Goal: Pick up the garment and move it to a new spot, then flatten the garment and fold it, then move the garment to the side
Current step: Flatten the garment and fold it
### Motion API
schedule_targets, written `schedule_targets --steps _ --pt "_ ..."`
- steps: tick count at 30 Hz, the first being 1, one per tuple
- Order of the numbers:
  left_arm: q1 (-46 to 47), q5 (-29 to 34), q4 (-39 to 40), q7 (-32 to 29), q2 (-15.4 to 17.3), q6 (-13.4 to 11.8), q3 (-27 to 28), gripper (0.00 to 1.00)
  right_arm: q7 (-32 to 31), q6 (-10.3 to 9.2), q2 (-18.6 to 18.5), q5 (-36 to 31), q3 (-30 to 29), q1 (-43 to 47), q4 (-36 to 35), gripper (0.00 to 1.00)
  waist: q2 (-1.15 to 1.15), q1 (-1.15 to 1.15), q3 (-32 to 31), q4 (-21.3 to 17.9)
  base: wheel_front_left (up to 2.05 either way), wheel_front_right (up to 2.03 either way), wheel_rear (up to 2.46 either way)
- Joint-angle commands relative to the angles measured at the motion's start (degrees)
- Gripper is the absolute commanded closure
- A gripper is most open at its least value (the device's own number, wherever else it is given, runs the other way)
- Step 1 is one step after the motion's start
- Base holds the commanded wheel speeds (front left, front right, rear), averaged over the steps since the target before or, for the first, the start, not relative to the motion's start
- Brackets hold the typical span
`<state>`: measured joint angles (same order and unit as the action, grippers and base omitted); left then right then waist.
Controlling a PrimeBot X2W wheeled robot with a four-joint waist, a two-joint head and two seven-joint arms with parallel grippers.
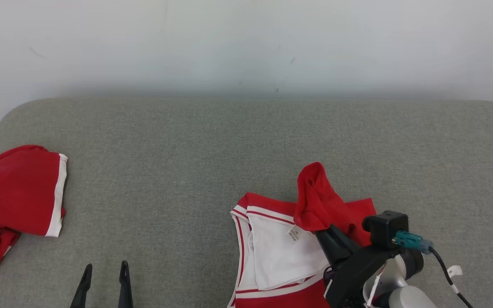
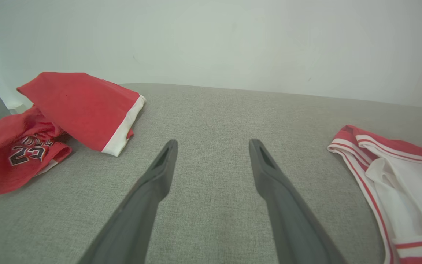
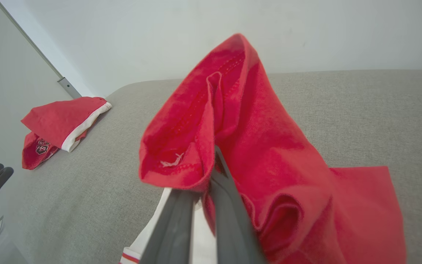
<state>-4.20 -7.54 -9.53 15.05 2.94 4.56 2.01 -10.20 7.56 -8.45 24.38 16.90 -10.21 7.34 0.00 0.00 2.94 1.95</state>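
The garment [image 1: 280, 252], red with white trim and a white inner side, lies on the grey padded surface [image 1: 186, 149] at the lower right of the head view. My right gripper [image 1: 321, 233] is shut on a red flap of it, raised above the rest. In the right wrist view that flap [image 3: 255, 128] drapes over the closed right gripper [image 3: 205, 179]. My left gripper [image 1: 105, 267] stands open over bare fabric at the lower left, well apart from the garment. The left wrist view shows the left gripper [image 2: 213, 145] holding nothing and the garment's edge [image 2: 398, 176] at far right.
A second red garment [image 1: 15, 192] with a white band and lettering lies bunched at the surface's left edge, also seen as the red heap [image 2: 75, 106] and the far heap [image 3: 60, 121]. A pale wall [image 1: 246, 42] rises behind. Bare grey surface spans the middle and back.
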Motion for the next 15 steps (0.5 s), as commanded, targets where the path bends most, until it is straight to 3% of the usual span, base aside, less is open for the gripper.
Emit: schedule_targets --steps 1,13,14,15 --pt "0.8 -0.4 -0.1 0.1 -0.1 0.1 0.0 0.00 0.4 -0.11 0.3 -0.5 0.2 -0.6 0.2 1.00 0.00 0.00 0.3 0.5 0.00 0.00 0.00" --pt "2.6 -0.8 -1.7 0.1 -0.1 0.3 -1.0 0.00 4.1 -0.11 4.0 -3.9 4.0 -4.4 12.3 1.00 0.00 0.00 1.4 2.7 0.00 0.00 0.00" --pt "2.7 -0.8 -1.8 0.1 -0.1 0.3 -1.0 0.00 4.3 -0.11 4.1 -4.1 4.4 -4.7 13.3 0.69 0.00 0.00 1.4 2.8 0.00 0.00 0.00" --pt "2.8 -0.8 -1.9 0.1 -0.1 0.3 -1.0 0.00 4.9 -0.11 4.3 -3.8 4.5 -5.0 14.0 0.00 0.00 0.00 1.3 2.9 0.00 0.00 0.00"
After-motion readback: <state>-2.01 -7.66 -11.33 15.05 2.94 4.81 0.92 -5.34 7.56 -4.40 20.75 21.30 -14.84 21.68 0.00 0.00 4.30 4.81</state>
